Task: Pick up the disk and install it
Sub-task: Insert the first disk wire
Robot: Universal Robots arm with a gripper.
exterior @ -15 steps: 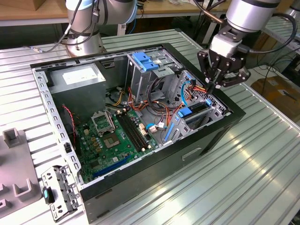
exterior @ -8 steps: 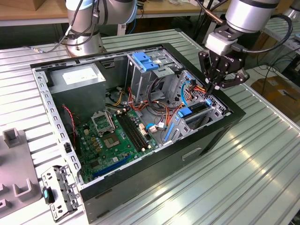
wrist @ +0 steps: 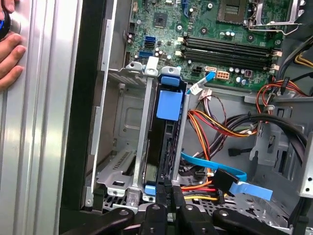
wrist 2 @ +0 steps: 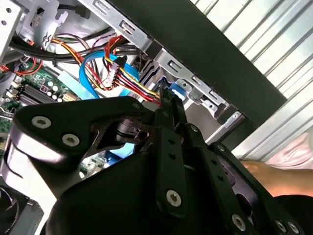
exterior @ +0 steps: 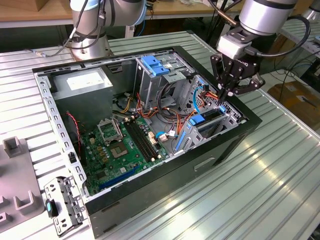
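The disk (exterior: 207,120), dark grey with a bright blue carrier, stands on edge inside the drive bay at the corner of the open computer case (exterior: 150,195) on the exterior view's right. In the first wrist view the disk (wrist: 168,105) sits between the bay's metal rails. My gripper (exterior: 223,102) hangs straight over the bay's end, nearly shut, its tips down against the end of the disk. In both wrist views the gripper (wrist: 169,193) (wrist 2: 168,95) has its fingers nearly together, with a bit of the blue carrier (wrist 2: 178,90) just past the tips.
Red, orange and yellow wires (wrist: 210,122) and a blue flat cable (wrist: 234,176) lie close beside the bay. The motherboard (exterior: 120,145) fills the case floor and a tall metal cage (exterior: 155,70) stands behind. A person's hand (wrist: 10,54) rests on the table outside the case.
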